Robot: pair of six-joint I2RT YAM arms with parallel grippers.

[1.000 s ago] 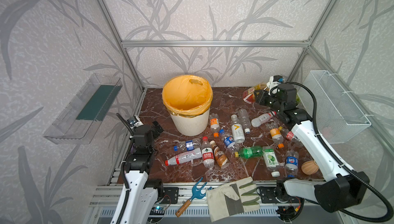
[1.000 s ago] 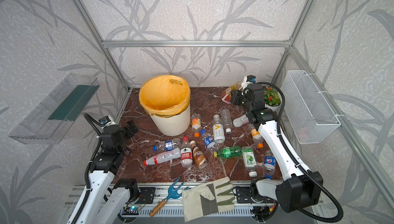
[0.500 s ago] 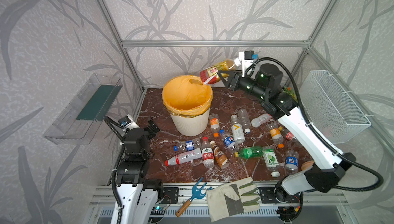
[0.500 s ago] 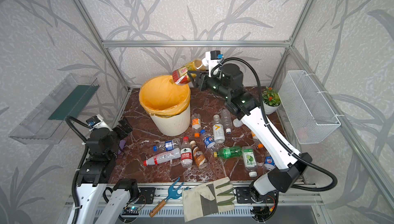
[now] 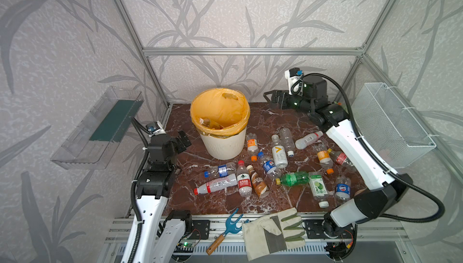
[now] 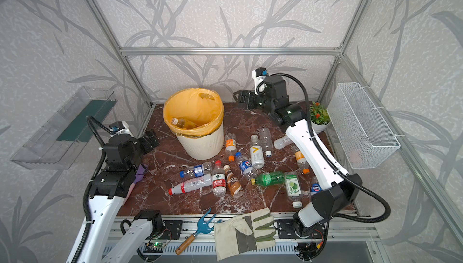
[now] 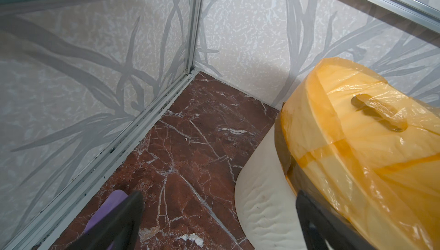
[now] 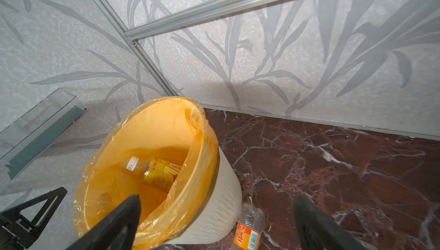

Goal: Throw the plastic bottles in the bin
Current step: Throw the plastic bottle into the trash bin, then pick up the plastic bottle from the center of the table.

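Observation:
The cream ribbed bin (image 5: 223,144) (image 6: 203,146) with its yellow-orange liner stands at the back of the marble table. A yellow-labelled bottle (image 5: 208,122) (image 6: 179,122) (image 8: 159,172) lies inside it. My right gripper (image 5: 271,99) (image 6: 241,100) (image 8: 216,200) hangs open and empty, above and right of the bin's rim. Left of the bin, my left gripper (image 5: 183,140) (image 6: 150,137) (image 7: 219,194) is open and empty near its wall (image 7: 262,189). Several plastic bottles lie in front of and right of the bin, among them a green one (image 5: 293,177), a brown one (image 5: 258,181) and an orange-labelled one (image 5: 251,144) (image 8: 247,229).
A white wire basket (image 5: 390,124) hangs on the right wall and a clear shelf (image 5: 100,126) on the left wall. A potted plant (image 6: 318,116) stands at the back right. A work glove (image 5: 273,229) and a hand fork (image 5: 225,226) lie on the front rail. A purple object (image 7: 104,210) lies under the left gripper.
My right arm swung from the back right over the bin with a bottle, opened, and drew back right. The bottle now lies in the bin. The left arm rose slightly.

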